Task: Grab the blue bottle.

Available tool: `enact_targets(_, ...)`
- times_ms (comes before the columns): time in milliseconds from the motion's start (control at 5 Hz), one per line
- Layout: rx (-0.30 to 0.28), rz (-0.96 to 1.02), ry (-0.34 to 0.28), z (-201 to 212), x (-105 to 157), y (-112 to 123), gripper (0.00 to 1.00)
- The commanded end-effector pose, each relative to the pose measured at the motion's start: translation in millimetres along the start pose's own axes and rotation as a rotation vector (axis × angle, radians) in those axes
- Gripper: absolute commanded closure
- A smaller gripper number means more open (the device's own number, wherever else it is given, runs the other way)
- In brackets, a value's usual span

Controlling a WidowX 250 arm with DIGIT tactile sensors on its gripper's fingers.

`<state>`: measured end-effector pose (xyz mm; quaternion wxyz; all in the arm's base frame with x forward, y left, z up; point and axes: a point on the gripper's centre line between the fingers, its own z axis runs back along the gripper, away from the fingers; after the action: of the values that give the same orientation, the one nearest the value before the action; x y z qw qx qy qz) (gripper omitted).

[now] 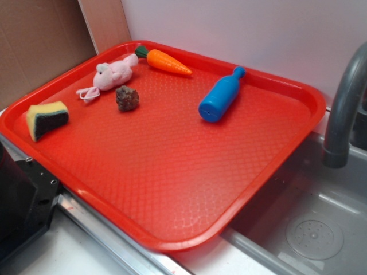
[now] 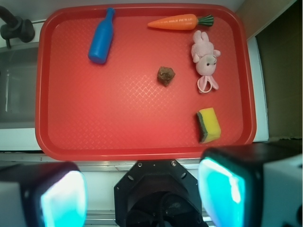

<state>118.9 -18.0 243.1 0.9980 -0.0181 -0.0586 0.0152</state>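
Grey sink basin (image 1: pixel 309 229) and its dark faucet (image 1: pixel 344 109) sit beside my workspace, with a big red tray (image 2: pixel 142 137) bridging the counter edge. From the wrist camera my gripper (image 2: pixel 142 196) hangs back over the near rim of the tray, its two glowing pads spread wide with nothing between them, so I read the jaws as released.

Everything lies ahead of the jaws. One blue bottle (image 2: pixel 101 38) rests on its side far ahead and off to the left, neck pointing away from me, well apart from the rest. One toy carrot (image 2: pixel 177 21) lies far ahead to the right; one pink plush bunny (image 2: pixel 204 57) sits just this side of it. One yellow sponge (image 2: pixel 209 125) is nearest, ahead-right. One small brown lump (image 2: pixel 165 75) sits roughly straight ahead, mid-tray; I can't tell what it is.

My worry: the bottle is round and lying flat, so if I close along its length or touch one side first, it will likely roll or squirt away on the tray.
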Motion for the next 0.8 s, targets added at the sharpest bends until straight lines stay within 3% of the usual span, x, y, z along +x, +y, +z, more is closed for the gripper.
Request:
enact_targets(0, 0.0, 0.0, 0.0, 0.0, 0.0, 0.0, 0.0)
enact_targets(200, -0.015, 0.127, 0.002, -39.1, 31.5, -22.6, 0.0)
enact_targets(400, -0.1, 0.245, -0.018, -68.0, 67.1, -35.0, 0.0)
enact_targets(600, -0.081, 0.36, -0.016, -97.7, 95.9, -35.3, 0.0)
